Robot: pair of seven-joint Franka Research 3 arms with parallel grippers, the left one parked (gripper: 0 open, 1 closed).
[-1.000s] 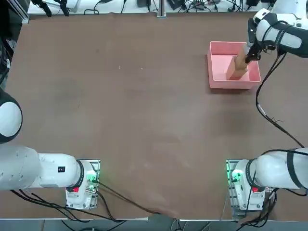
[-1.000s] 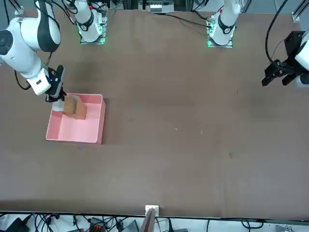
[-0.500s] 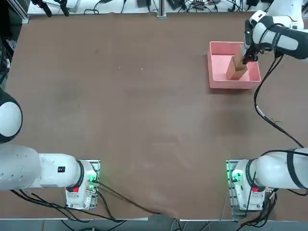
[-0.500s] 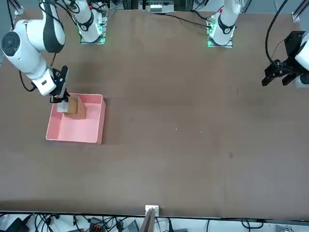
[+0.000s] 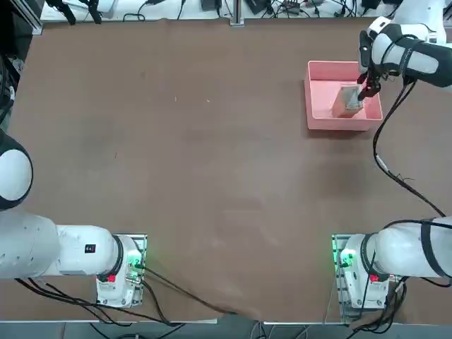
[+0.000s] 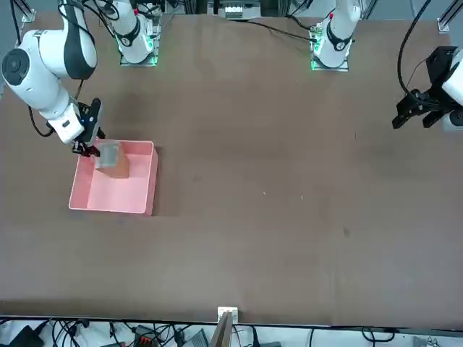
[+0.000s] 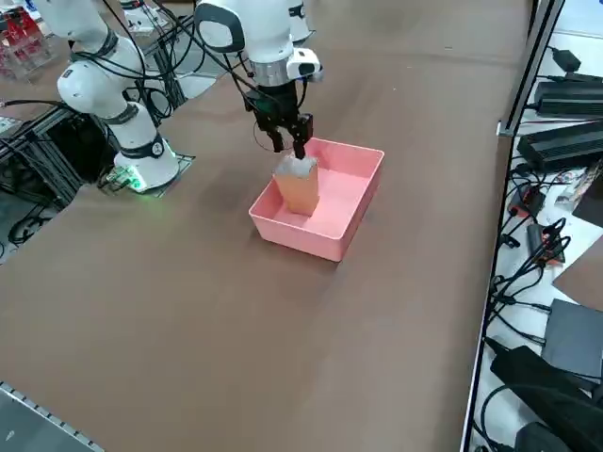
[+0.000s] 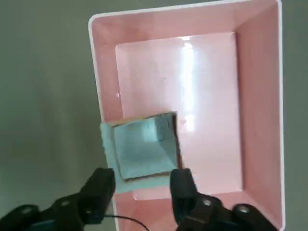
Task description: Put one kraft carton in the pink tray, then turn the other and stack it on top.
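The pink tray lies at the far right of the table, and also shows in the front, side and wrist views. Inside it, against the wall on my right arm's side, the kraft cartons stand stacked: the upper carton shows a pale face upward and rests on the tan one beneath. My right gripper hovers just above the stack's outer edge, open, its fingers apart with nothing between them.
Brown tabletop surrounds the tray on all sides. The table's right edge runs close beyond the tray, with cables and power bricks on the floor past it. My arm's cable hangs down over the table near the tray.
My right gripper has gone from shut on the upper carton to open and drawn slightly back. The carton now stands free on the stack with its pale top uncovered.
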